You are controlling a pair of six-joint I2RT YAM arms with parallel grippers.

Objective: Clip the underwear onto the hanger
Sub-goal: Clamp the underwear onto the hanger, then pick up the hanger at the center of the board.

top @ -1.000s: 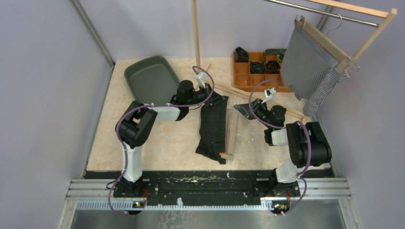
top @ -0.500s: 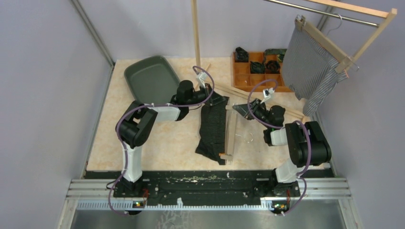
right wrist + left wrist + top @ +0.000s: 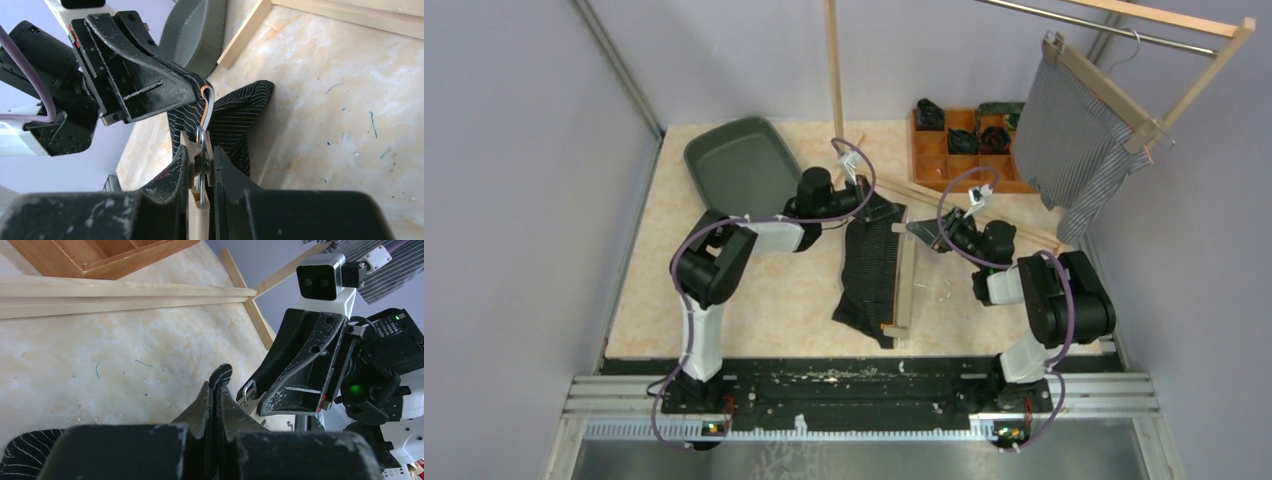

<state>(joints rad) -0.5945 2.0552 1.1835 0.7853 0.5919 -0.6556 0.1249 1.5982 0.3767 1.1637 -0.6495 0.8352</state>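
Top view: the underwear (image 3: 869, 270), black with thin pale stripes, lies about the middle of the counter (image 3: 754, 290) and trails toward the near edge. The left fingers (image 3: 879, 207) sit at its far corner. The right fingers (image 3: 921, 231) are just beside them, at the far end of the wooden hanger (image 3: 907, 285). Its bar runs along the cloth's right side toward the near edge. A green tray (image 3: 742, 165) sits at the far left corner and a compartment box (image 3: 964, 150) at the far right corner.

From above neither grip is legible: the fingers are small and the two wrists crowd together. The wrist views settle it.
- Left wrist: the left fingers are clenched flat on a tip of the striped cloth, which pokes out past them.
- Right wrist: the right fingers are pinching the clip at the hanger's end. The metal clip (image 3: 202, 150) stands between them, and the cloth's orange-edged waistband curves up to the left fingers.

Hard to make out:
- Whether the clip bites the cloth or only touches it: cannot tell.
- The left wrist view is partly filled by its own fingers and the right gripper, so only the cloth tip and a striped patch at the lower left show.
- The hook (image 3: 944, 290) is only a faint wire right of the bar.
- The box holds dark bundles, too small to identify.
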